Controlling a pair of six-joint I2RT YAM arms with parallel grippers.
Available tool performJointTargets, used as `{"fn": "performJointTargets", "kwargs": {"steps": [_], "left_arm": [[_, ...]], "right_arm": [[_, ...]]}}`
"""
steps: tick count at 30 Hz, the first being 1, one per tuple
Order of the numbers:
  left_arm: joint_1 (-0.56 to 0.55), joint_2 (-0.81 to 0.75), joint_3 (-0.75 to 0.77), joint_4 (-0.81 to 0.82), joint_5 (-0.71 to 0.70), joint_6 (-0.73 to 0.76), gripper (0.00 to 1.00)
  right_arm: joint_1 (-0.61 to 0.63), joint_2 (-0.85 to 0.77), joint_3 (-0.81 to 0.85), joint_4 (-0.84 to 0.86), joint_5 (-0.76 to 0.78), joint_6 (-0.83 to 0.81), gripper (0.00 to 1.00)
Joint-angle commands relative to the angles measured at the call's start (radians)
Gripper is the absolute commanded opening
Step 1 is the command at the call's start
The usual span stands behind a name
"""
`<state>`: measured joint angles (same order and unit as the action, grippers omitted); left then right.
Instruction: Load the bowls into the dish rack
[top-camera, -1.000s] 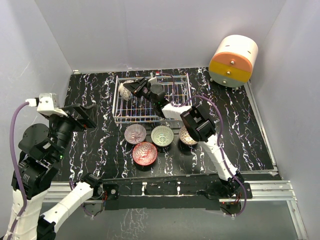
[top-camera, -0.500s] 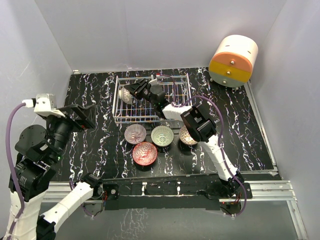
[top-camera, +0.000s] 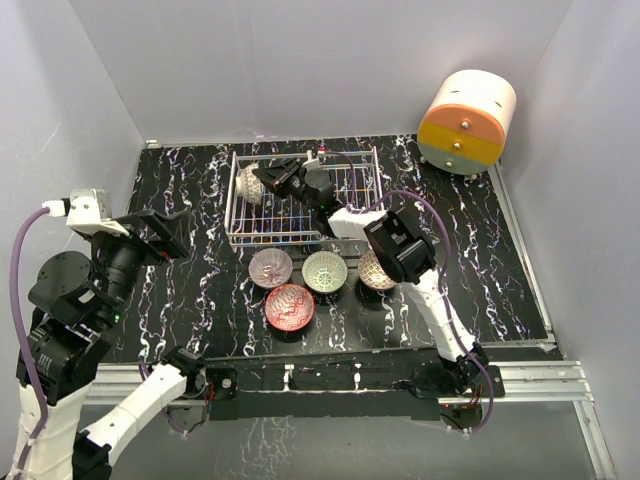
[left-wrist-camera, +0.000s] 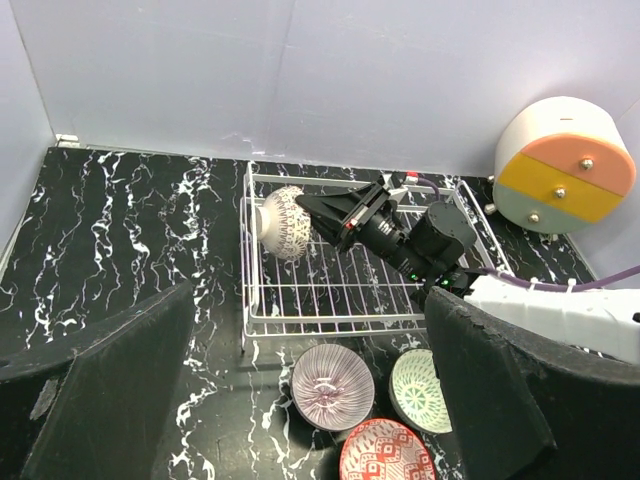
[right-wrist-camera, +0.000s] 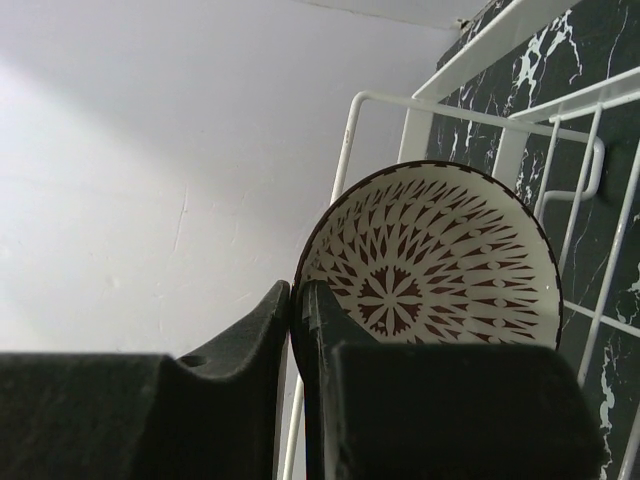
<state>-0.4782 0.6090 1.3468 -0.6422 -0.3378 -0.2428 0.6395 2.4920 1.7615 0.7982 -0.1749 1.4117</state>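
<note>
While the round drawer unit (top-camera: 466, 122) sits well apart at the far right, the top view shows the right gripper (top-camera: 263, 178) reaching into the dish rack (top-camera: 300, 225), clamped on a brown-and-white bowl (top-camera: 247, 184) at its left end. Just in front of the rack lie the pinkish bowl (top-camera: 271, 267), green bowl (top-camera: 325, 271) and red bowl (top-camera: 290, 306). The right arm partly covers a second brown-and-white bowl (top-camera: 372, 274). The left gripper (top-camera: 168, 232) hangs at the left, jaws wide apart, empty.

From the left wrist, the held bowl stands on edge by the rack's left wall.

From the right wrist, both fingers (right-wrist-camera: 255, 330) pinch its dark rim. Its white inside carries a brown star pattern.
</note>
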Motion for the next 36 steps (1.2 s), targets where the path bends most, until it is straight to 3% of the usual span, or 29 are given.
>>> {"fn": "performJointTargets", "kwargs": {"steps": [1,10,16,31,36], "left_arm": [[-0.003,-0.015,0.027,-0.008,-0.017,0.005,0.97],[-0.003,-0.011,0.033,-0.012,-0.014,0.008,0.97],[-0.003,-0.005,0.032,-0.01,-0.012,0.01,0.97],[-0.003,-0.009,0.025,-0.013,-0.024,0.008,0.97],[-0.003,-0.011,0.019,-0.012,-0.024,0.007,0.97]], "right_arm": [[-0.008,-0.032,-0.06,0.081,0.005,0.071,0.08],[-0.031,-0.06,-0.173,0.093,0.043,0.138,0.09],[-0.057,-0.075,-0.211,0.065,0.042,0.148,0.2],[-0.085,-0.104,-0.278,0.049,0.034,0.117,0.2],[-0.085,-0.141,-0.272,-0.008,0.035,0.062,0.32]]}}
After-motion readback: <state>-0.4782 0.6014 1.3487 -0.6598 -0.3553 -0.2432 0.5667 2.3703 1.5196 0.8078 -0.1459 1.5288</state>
